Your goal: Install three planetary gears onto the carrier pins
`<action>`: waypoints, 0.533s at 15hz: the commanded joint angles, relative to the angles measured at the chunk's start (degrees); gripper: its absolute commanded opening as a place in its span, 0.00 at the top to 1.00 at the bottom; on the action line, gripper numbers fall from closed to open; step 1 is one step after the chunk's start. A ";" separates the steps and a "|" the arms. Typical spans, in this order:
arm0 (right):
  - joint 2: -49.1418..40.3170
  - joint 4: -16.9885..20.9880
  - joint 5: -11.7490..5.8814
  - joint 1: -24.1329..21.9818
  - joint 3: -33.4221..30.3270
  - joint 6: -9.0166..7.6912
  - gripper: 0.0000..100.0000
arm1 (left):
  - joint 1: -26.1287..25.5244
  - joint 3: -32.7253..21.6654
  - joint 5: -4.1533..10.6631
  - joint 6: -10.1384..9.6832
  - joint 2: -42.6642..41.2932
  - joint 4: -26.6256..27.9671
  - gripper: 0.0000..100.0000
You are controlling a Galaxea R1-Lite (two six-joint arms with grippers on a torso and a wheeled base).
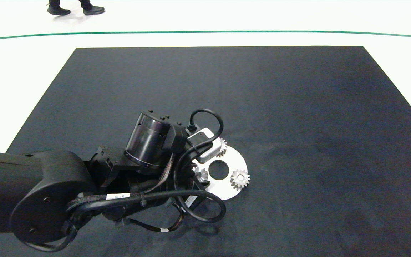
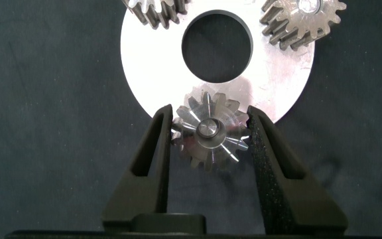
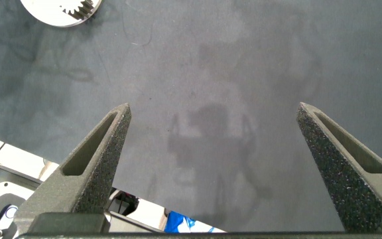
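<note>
Planetary gears (image 1: pixel 240 179) sat two on their pins at the carrier disc's (image 2: pixel 161 63) far rim, while the third gear (image 2: pixel 209 129) lay on the near-edge pin (image 2: pixel 208 127). The left end effector (image 2: pixel 209 133) flanked that third gear closely, fingers apparently at its teeth, probably to steady its seating. The right end effector (image 3: pixel 214 126) hung wide open and empty over bare surface (image 1: pixel 298 107), clear of the work.

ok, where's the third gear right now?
In the left wrist view, the third gear sits between the left pincer fingers, over a pin at the carrier disc edge. The other two gears are already on pins across the centre hole.
</note>
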 commanded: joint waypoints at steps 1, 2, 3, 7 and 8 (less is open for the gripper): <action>0.05 0.22 -0.02 0.02 -0.09 -0.05 0.00 | 0.00 -0.32 -0.02 0.15 -0.09 -0.18 0.00; 0.05 0.22 -0.02 0.02 -0.09 -0.05 0.00 | -0.08 -0.23 -0.11 0.15 0.00 -0.18 0.00; 0.05 0.22 -0.02 0.02 -0.09 -0.05 0.00 | -0.08 -0.15 -0.19 0.15 0.09 -0.18 0.00; 0.05 0.22 -0.02 0.02 0.00 -0.05 0.00 | -0.17 -0.06 -0.99 0.15 0.00 -0.18 0.00; 0.05 0.22 -0.02 0.02 0.00 -0.05 0.00 | -0.17 -0.23 -0.99 0.15 -0.09 -0.18 0.00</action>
